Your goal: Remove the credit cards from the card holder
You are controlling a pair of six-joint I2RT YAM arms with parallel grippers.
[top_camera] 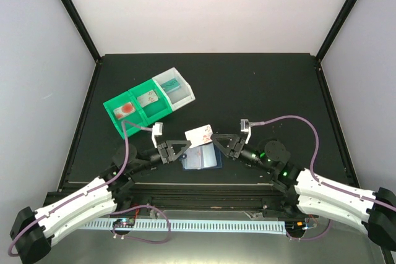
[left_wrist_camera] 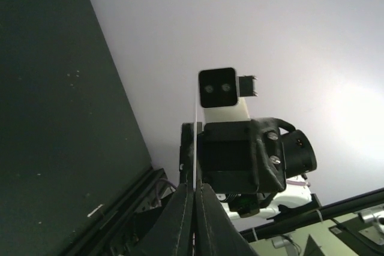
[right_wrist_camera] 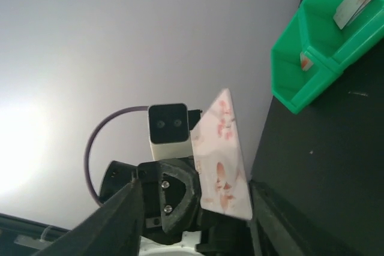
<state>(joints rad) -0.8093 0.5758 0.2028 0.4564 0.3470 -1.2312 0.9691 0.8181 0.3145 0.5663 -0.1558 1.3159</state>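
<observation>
1. The dark table (top_camera: 278, 91) carries everything. The 2 arms reach in from the near edge and meet just in front of its middle.
2. The green tray (top_camera: 113, 117) sits far-left, on the left arm's side and well apart from the right arm. At least 2 of its compartments have a pale card lying in them, 1 of them with a red patch.
3. The card holder (top_camera: 203, 160) lies flat on the table between the 2 grippers, just below and nearer than the raised card. I cannot tell whether any card is left in it.
4. The credit card (top_camera: 199, 135) is in the air above the holder's far edge. Its printed face is turned up toward the overhead camera, and its long axis runs roughly along the line from one gripper to the other.
5. The left gripper (top_camera: 185, 146) has the card's left end. Its wrist view shows the card edge-on (left_wrist_camera: 194, 142), with the 2 fingers (left_wrist_camera: 180, 214) pressed together on it.
6. The right gripper (top_camera: 218, 141) is at the card's right end. In its wrist view the fingers (right_wrist_camera: 114, 220) stand apart with the card (right_wrist_camera: 221, 160) between them, and I see neither finger touching it.
7. My judgement is that the carry belongs to the left arm. The tray lies up and to the left of its fingers, while the right fingers need only back off to the right along the card's long axis.
</observation>
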